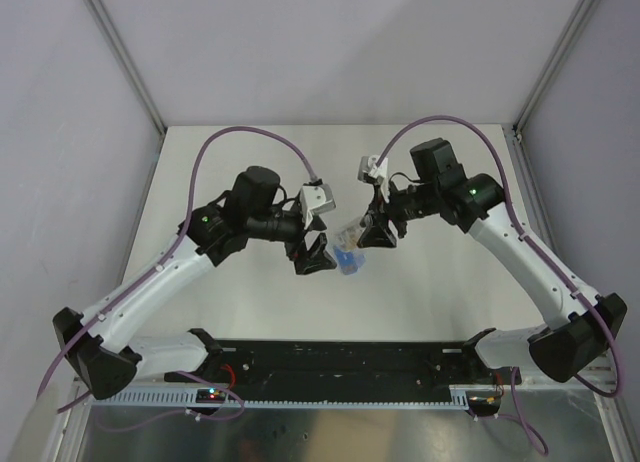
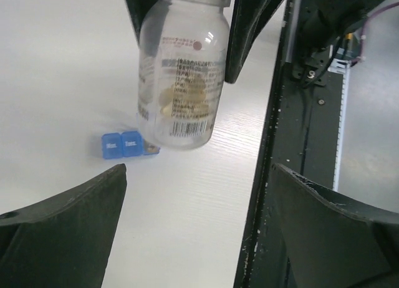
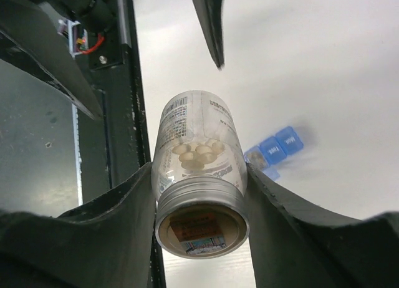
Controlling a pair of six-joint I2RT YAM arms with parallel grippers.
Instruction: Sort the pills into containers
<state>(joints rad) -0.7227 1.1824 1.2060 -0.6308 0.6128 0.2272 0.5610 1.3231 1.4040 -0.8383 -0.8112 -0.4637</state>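
Fingers of the right gripper are clamped on a clear bottle near its cap, with pale pills inside. The left gripper's fingers stand wide apart, short of the bottle. Just beyond the bottle, the blue containers lie on the table.

Between the black fingers of the right pincer, the clear bottle bears dark print, red lettering and a black-and-white barcode. Its pills are cream and its lid silver. Just past one fingertip, the containers are translucent blue with white lettering.
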